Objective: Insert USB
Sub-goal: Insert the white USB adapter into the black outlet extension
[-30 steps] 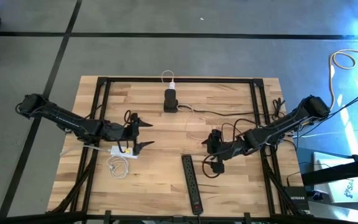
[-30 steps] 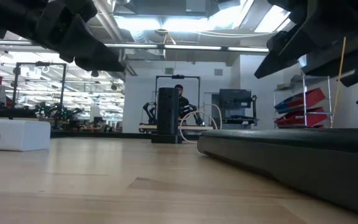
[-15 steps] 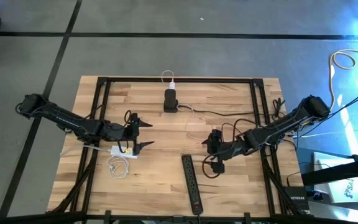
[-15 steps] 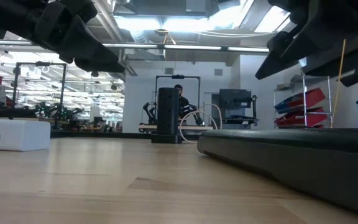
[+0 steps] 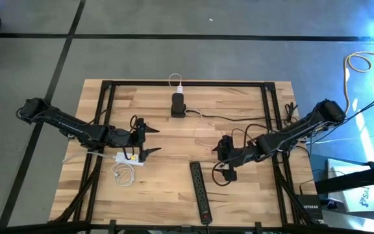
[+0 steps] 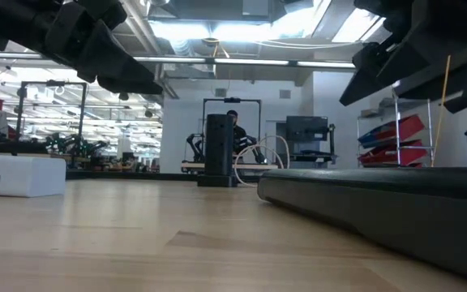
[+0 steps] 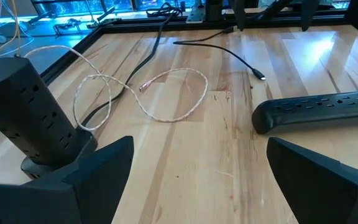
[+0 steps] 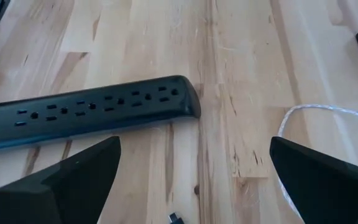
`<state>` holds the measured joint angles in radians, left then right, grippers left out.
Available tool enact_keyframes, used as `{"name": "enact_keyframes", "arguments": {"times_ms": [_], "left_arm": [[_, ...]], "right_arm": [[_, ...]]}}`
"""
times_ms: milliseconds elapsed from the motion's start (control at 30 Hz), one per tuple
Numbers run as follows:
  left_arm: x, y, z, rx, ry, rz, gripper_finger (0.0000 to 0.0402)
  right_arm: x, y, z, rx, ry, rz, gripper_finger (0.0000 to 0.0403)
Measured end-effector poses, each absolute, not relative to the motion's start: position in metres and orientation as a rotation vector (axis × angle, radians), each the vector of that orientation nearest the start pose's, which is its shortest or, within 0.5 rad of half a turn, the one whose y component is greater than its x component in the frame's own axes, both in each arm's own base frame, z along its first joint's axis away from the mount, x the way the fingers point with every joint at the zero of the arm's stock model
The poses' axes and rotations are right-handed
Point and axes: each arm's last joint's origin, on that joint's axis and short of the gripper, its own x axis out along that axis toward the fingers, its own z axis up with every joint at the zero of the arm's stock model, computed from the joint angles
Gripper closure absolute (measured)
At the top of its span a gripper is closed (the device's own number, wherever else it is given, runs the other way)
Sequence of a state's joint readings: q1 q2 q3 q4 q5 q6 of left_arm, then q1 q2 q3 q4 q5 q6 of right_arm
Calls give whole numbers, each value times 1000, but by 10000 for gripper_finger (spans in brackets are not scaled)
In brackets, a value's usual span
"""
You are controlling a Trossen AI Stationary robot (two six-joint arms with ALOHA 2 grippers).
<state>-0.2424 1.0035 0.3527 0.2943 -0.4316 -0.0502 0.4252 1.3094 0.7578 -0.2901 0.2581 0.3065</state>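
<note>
A black tower power strip [image 5: 177, 104] stands near the table's far edge; it also shows in the left wrist view [image 7: 23, 118]. A white braided cable [image 7: 166, 93] loops on the wood beside it. A thin black cable ends in a small plug [image 7: 260, 76] lying flat. A flat black power strip [image 5: 200, 190] lies near the near edge. My left gripper [image 5: 153, 140] is open, left of centre, above the wood. My right gripper [image 5: 218, 162] is open, hovering by the flat strip's far end [image 8: 185, 93]. Neither touches anything.
A white charger block [image 5: 125, 158] with a coiled white cable [image 5: 122, 174] lies beside my left gripper, toward the near-left. Black frame rails [image 5: 106, 117] run along the table's sides and far edge. Bare wood lies between the two grippers.
</note>
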Motion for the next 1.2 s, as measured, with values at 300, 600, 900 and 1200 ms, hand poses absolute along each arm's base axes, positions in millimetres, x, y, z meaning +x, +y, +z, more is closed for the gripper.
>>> {"name": "enact_keyframes", "arguments": {"times_ms": [300,600,900,1200], "left_arm": [[194,-36,190,55,356,180,49],[194,-36,190,54,354,185,49],[194,-36,190,54,355,188,49],[194,-36,190,57,361,189,49]], "right_arm": [[235,98,209,7,820,35,8],[235,98,209,-1,811,22,8],[236,98,210,-4,804,14,8],[236,98,209,-4,803,14,8]]}}
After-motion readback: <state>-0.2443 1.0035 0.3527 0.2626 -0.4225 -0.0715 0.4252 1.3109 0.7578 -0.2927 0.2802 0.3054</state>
